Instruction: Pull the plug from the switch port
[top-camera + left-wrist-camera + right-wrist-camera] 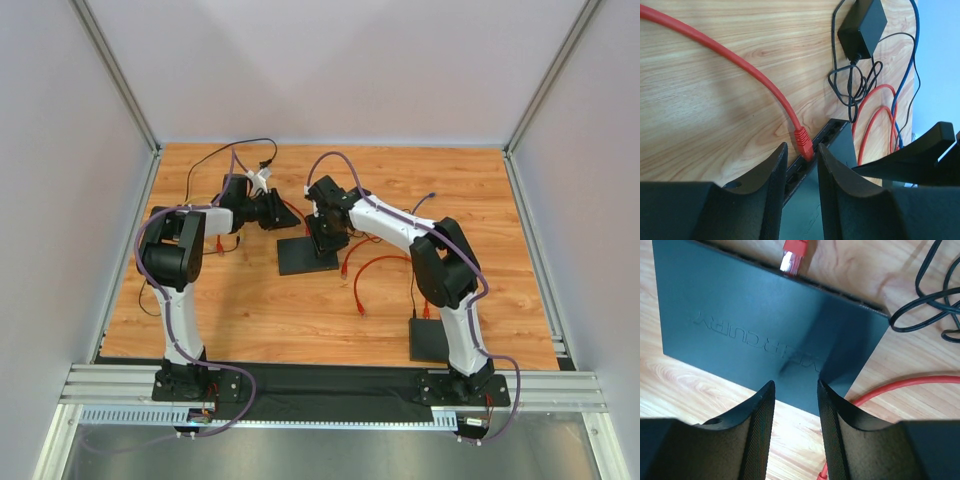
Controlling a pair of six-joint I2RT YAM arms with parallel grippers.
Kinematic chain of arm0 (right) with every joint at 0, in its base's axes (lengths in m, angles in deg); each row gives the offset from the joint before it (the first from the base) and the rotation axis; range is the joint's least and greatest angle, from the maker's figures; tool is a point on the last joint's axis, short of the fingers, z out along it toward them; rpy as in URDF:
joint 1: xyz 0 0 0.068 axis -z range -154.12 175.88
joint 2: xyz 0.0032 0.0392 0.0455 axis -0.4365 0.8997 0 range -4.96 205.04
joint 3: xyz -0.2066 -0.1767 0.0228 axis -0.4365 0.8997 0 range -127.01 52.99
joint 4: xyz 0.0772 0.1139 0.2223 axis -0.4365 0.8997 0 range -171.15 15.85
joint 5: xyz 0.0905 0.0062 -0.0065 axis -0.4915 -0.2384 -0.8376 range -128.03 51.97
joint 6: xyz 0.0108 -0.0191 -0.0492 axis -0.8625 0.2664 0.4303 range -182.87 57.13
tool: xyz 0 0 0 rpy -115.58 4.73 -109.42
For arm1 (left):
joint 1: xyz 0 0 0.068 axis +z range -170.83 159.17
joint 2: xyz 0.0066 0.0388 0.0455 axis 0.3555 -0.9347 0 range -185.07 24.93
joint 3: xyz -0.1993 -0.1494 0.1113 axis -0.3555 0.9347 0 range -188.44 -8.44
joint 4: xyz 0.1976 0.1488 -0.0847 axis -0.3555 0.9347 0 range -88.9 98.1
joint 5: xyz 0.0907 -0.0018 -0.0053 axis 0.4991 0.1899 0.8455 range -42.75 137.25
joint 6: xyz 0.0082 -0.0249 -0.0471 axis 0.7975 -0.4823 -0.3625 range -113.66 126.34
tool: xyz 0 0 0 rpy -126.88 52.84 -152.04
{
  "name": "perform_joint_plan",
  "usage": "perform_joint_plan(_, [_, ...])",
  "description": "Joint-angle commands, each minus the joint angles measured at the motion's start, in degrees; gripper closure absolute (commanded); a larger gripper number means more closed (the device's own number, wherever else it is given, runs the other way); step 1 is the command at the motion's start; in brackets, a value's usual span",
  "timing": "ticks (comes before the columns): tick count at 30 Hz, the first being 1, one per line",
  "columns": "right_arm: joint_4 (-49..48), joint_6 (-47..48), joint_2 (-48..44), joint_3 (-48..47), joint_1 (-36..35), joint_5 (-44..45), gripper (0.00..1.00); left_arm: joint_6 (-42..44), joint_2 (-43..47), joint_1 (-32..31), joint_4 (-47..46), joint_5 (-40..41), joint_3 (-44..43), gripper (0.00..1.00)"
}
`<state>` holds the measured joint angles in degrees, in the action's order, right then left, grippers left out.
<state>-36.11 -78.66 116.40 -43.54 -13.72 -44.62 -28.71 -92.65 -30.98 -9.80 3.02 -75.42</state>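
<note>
The red plug [803, 141] sits at the edge of the switch [839, 145] at the bottom middle of the left wrist view, right at the tips of our left gripper [802, 150]. It points down the frame. Both grippers are spread apart, holding nothing; the right gripper [795, 385] hangs over the switch.

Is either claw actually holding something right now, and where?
Nothing is gripped, as far as shows. The left gripper stands open around the red plug at the switch; the right gripper hangs open over it.
</note>
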Motion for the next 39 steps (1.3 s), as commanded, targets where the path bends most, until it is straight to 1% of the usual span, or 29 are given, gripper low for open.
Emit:
perform_joint_plan(1, [-0.7, -1.3, 1.9, -2.9, -0.4, 4.6, 0.58, -0.1, -0.4, -0.3, -0.3, -0.8, -1.7, 0.62])
perform_joint_plan(8, [0.0, -2.0, 4.0, -3.8, -0.5, 6.6, 0.58, -0.3, -1.2, -0.3, -0.6, -2.2, -2.1, 0.59])
perform_joint_plan(12, [-0.6, -2.1, 4.0, -2.1, -0.6, 5.2, 0.58, -0.4, -2.0, -0.3, -0.7, -3.6, -2.9, 0.58])
perform_joint_plan(17, [-1.1, -2.1, 3.9, -1.2, -0.6, 3.6, 0.58, -0.3, -4.2, -0.2, -0.3, -7.3, -4.8, 0.59])
perform_joint_plan(23, [-1.2, -1.8, 4.0, -1.5, -0.6, 2.8, 0.58, 5.3, -6.2, -0.3, 8.8, -9.3, -9.4, 0.60])
perform_joint_plan(29, [-1.2, -1.4, 3.8, -1.4, -0.6, 2.7, 0.58, 6.7, -6.4, -0.2, 10.6, -9.7, -9.3, 0.60])
perform_joint_plan(30, [-1.2, -1.3, 3.8, -1.4, -0.6, 2.6, 0.58, 6.9, -6.4, -0.2, 12.2, -9.3, -9.1, 0.60])
perform_joint_plan(34, [-1.2, -1.3, 3.9, -1.5, -0.6, 2.5, 0.58, 5.1, -6.3, -0.3, 8.5, -11.0, -6.9, 0.60])
perform_joint_plan(39, [-1.3, -1.0, 3.5, -1.5, -0.6, 2.5, 0.58, 4.7, -7.2, -0.7, 9.2, -9.8, -7.5, 0.59])
